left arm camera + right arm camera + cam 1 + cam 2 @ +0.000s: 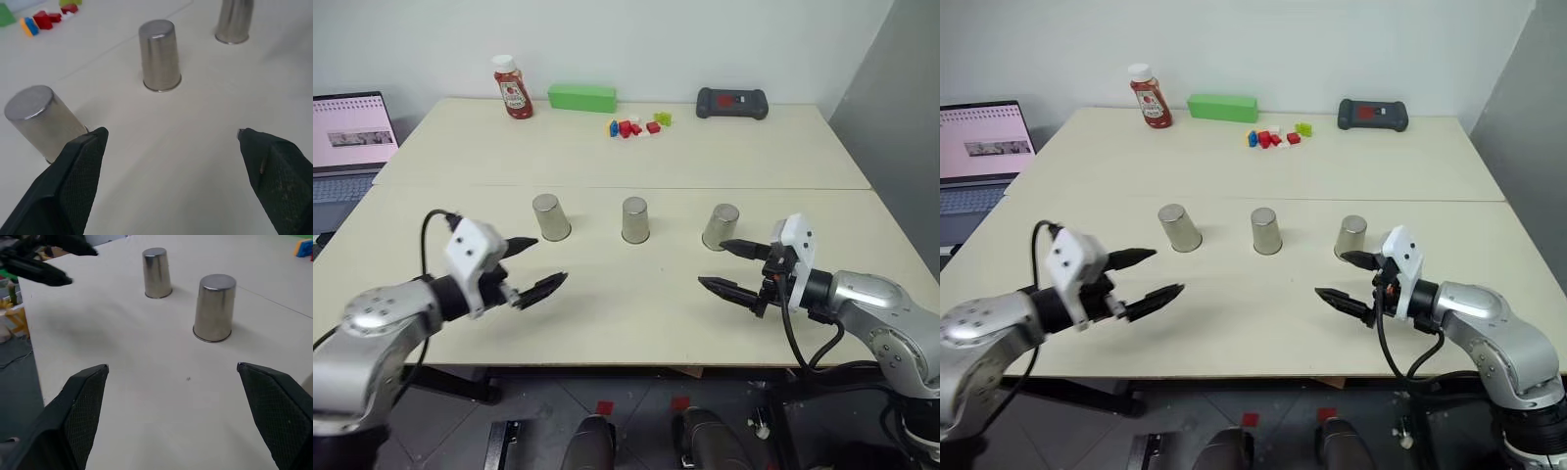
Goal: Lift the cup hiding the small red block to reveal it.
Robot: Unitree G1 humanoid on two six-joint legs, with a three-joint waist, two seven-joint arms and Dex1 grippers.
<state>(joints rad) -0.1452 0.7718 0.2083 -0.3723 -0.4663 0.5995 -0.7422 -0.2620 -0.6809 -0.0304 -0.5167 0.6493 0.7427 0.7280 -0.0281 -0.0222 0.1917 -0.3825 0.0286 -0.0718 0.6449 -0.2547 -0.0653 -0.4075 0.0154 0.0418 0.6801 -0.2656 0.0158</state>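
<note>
Three silver-grey metal cups stand upside down in a row across the table [607, 323], and the middle cup [635, 219] serves as the landmark here. The left cup [551, 216] stands to its left and the right cup [721, 226] to its right, each well apart from it and resting on its rim. All three look alike, and which one covers the small red block cannot be told.

The left end effector [533, 266] hovers nearer the robot than the middle cup and to its left, just in front of the left cup, its two black fingers spread wide and holding nothing. The right end effector [736, 267] hovers in front of and to the right of the middle cup, near the right cup, also wide open and empty.

Far behind the middle cup, a cluster of small coloured bricks [634, 126] lies on the table. Behind and to the left of the middle cup stand a ketchup bottle [513, 88] and a green box [581, 97]. Behind and to its right lies a dark handheld device [732, 103].
</note>
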